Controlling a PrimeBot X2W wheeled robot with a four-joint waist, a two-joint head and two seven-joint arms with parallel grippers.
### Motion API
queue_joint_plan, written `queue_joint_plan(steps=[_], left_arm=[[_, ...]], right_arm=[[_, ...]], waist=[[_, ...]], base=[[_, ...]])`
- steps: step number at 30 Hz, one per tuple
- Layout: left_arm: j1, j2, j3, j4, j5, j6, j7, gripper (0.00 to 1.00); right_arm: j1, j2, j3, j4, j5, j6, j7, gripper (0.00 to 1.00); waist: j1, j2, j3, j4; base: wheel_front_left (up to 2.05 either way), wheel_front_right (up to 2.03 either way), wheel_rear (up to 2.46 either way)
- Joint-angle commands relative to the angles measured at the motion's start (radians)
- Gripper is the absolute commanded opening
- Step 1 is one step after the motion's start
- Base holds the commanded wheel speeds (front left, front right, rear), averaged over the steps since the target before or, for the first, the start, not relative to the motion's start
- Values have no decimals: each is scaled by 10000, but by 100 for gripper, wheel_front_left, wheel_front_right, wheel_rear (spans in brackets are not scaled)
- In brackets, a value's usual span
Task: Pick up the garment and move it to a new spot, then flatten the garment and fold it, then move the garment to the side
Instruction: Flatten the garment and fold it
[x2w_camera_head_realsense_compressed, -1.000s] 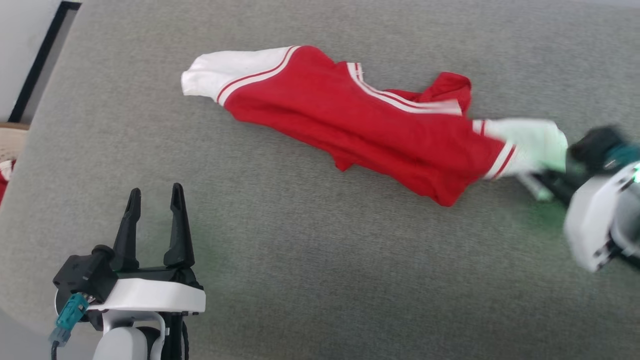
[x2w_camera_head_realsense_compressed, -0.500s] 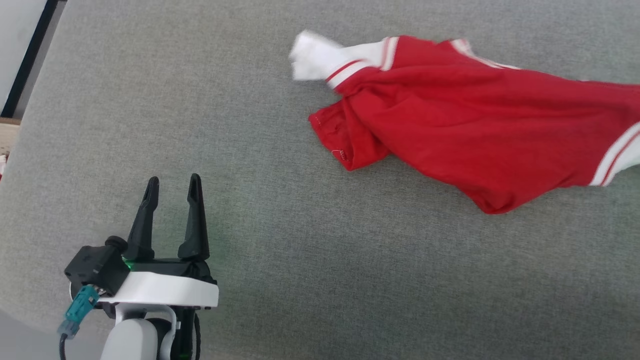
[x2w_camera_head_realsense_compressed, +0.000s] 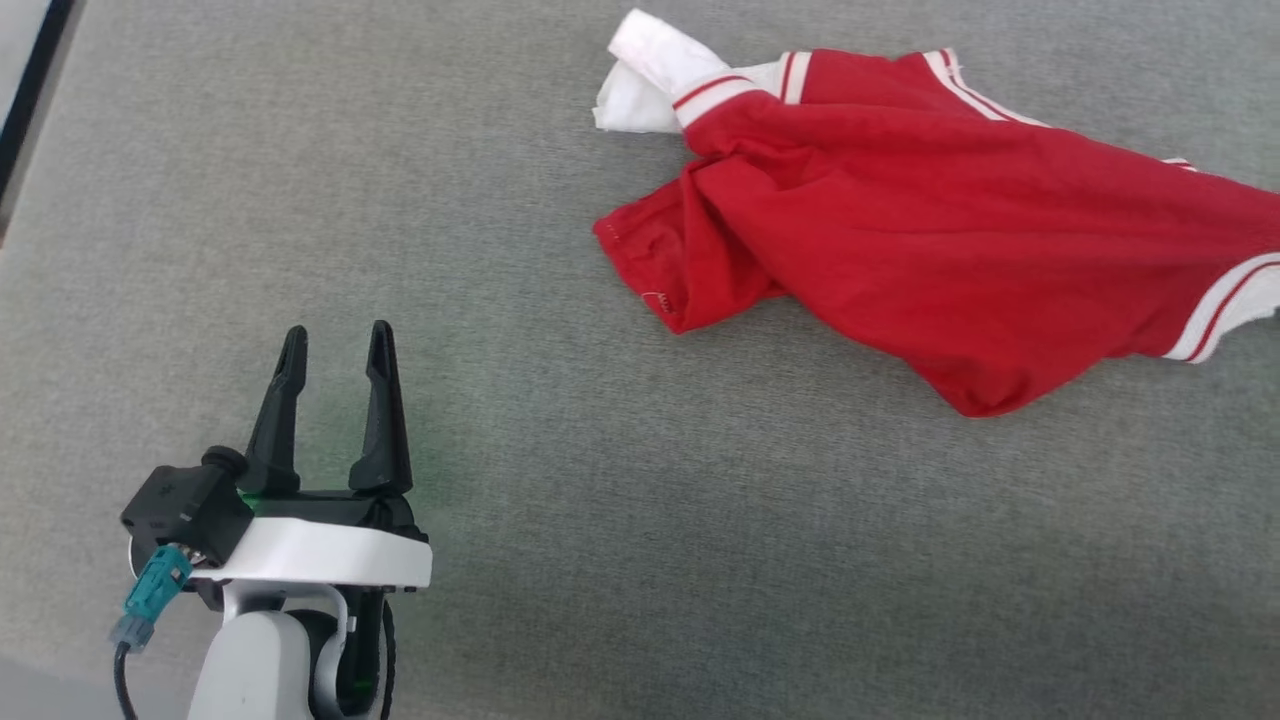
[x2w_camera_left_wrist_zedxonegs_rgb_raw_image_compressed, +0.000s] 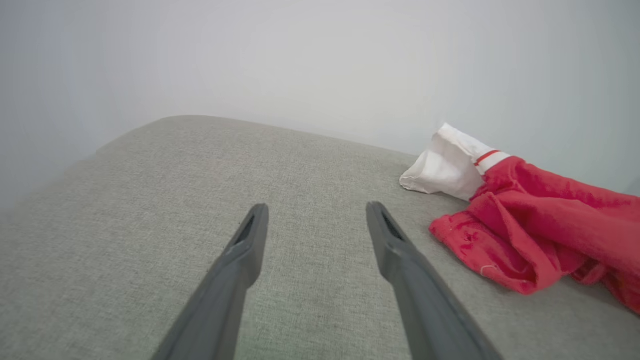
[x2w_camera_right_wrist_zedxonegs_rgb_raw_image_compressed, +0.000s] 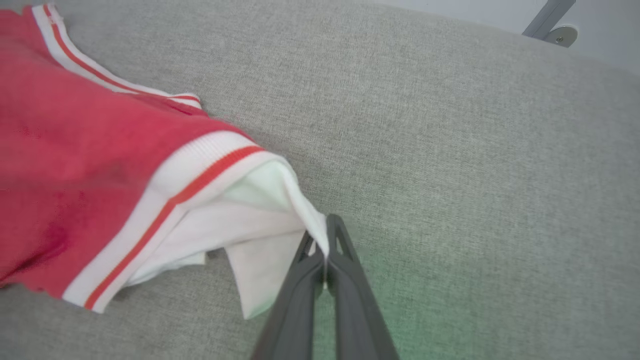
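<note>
Our garment (x2w_camera_head_realsense_compressed: 930, 230) lies crumpled on the grey upholstered surface (x2w_camera_head_realsense_compressed: 700, 560), toward the upper right of the head view. A white sleeve (x2w_camera_head_realsense_compressed: 650, 85) is bunched at its left end, and the red body runs off the right edge. Our right gripper (x2w_camera_right_wrist_zedxonegs_rgb_raw_image_compressed: 324, 239) has its fingers pressed together on the edge of the other white sleeve (x2w_camera_right_wrist_zedxonegs_rgb_raw_image_compressed: 250, 225), with that corner drawn up to the fingertips. Our left gripper (x2w_camera_head_realsense_compressed: 335, 345) sits well apart from the cloth at the lower left, fingers spread and holding nothing, over bare upholstery.
</note>
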Motion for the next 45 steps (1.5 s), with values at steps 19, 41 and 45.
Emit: queue_joint_plan(steps=[19, 41, 45], left_arm=[[-4344, 3851, -2588, -220, -744, -166, 1880, 100], [-11074, 6695, -8177, 5163, -7350, -145, 10460, 100], [-11053, 6674, -8451, 5415, -8149, -146, 11573, 100]], right_arm=[[859, 2470, 271, -1948, -933, -1, -4271, 100], [700, 4050, 1879, -3029, -1411, -1, -5533, 100], [582, 3998, 1985, -2992, -1382, -1, -5537, 100]], waist=[[0, 0, -359, -2360], [0, 0, 1519, -5264], [0, 0, 1613, -5243]], base=[[0, 0, 0], [0, 0, 0], [0, 0, 0]])
